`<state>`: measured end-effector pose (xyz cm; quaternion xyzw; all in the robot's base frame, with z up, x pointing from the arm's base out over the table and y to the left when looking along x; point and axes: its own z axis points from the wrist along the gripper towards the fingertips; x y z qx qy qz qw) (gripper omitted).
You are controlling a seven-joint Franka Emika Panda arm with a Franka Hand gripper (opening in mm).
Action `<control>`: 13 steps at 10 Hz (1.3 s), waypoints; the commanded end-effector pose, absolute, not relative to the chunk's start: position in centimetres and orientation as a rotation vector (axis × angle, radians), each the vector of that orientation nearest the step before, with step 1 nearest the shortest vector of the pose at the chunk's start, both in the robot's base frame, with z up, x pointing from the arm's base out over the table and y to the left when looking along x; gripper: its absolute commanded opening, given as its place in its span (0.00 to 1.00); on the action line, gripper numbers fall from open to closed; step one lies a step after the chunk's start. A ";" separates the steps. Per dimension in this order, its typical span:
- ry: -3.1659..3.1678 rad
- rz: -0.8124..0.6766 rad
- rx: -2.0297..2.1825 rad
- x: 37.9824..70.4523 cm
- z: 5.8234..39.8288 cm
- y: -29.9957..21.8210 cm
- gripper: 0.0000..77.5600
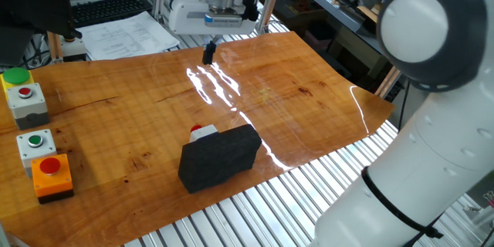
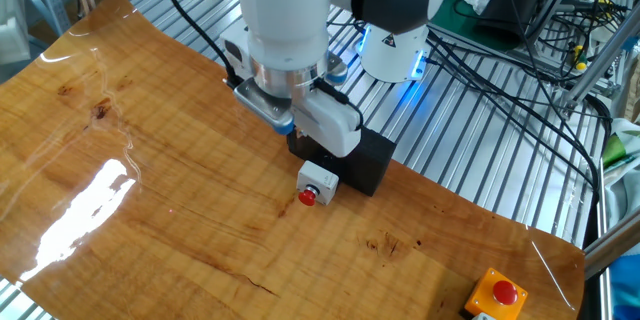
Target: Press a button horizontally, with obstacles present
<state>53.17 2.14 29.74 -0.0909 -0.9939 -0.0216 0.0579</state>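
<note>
The button [image 1: 202, 131], a small red cap on a white housing, sits on the wooden tabletop right behind the dark grey block [image 1: 220, 157]. In the other fixed view the button [image 2: 317, 183] faces the camera with the block [image 2: 355, 157] behind it. My gripper [image 1: 208, 52] hangs high above the button and block. Its dark fingers show as one narrow stub with no gap, shut and empty. In the other fixed view the white hand [image 2: 290, 110] hides the fingertips and part of the block.
At the left stand a yellow box with a green button, a grey box with a red button, a white box with a green button [image 1: 35, 143] and an orange box with a red button [image 1: 50, 174]; the orange box also shows in the other fixed view [image 2: 497, 295]. The table's front edge lies just before the block.
</note>
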 end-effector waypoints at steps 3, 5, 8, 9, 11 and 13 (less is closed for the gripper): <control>-3.015 -0.046 -0.300 53.5 29.6 2.3 0.00; -3.001 -0.047 -0.306 53.5 29.6 2.3 0.00; -2.999 -0.052 -0.302 53.5 29.6 2.3 0.00; -2.998 -0.057 -0.301 53.5 29.6 2.3 0.00; -2.984 -0.041 -0.288 53.7 29.3 2.3 0.00; -2.973 -0.019 -0.276 54.5 28.3 2.7 0.00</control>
